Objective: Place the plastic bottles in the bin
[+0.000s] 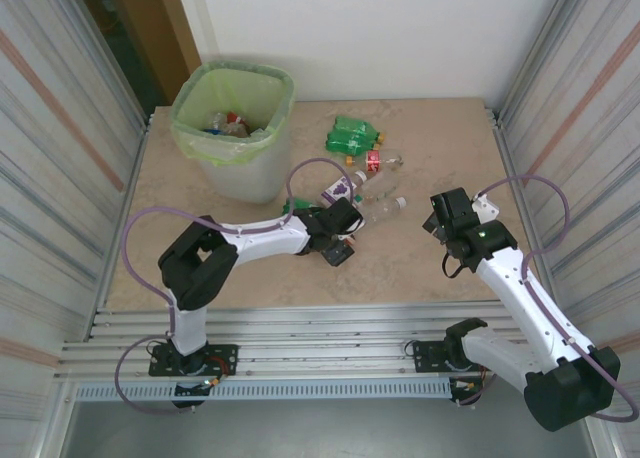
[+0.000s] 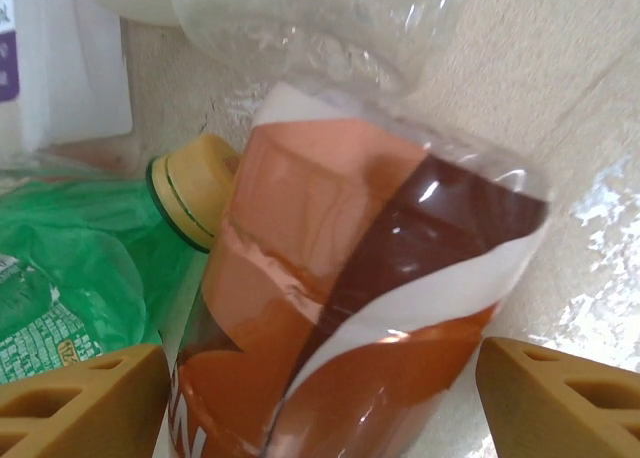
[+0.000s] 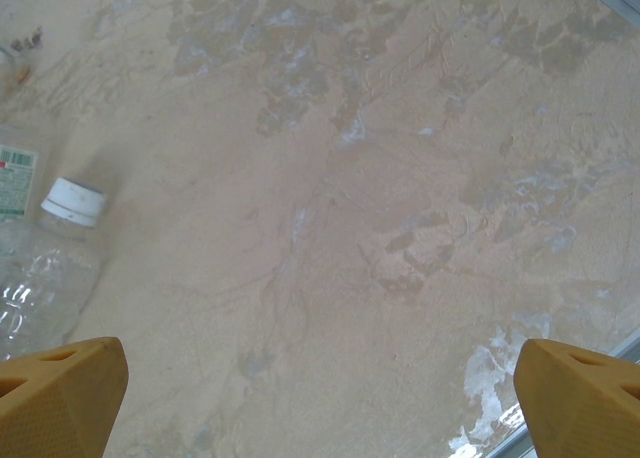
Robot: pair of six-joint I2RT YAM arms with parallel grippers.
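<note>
A crushed bottle with a brown, orange and white label (image 2: 340,308) lies between the fingers of my left gripper (image 2: 320,388), which is open. The left finger (image 2: 80,398) is at the bottle's side and a thin strip of table shows before the right finger. Beside it lie a green bottle (image 2: 70,268) with a yellow cap and a clear bottle (image 2: 310,28). From above, my left gripper (image 1: 340,234) sits near the table's middle, right of the green-lined bin (image 1: 270,118). More bottles (image 1: 355,136) lie beyond it. My right gripper (image 1: 442,218) is open over bare table.
A clear bottle with a white cap (image 3: 45,248) lies left of my right gripper (image 3: 320,388). Several bottles rest inside the bin (image 1: 228,126). Corrugated metal walls stand on both sides. A metal rail (image 3: 610,348) marks the table's edge.
</note>
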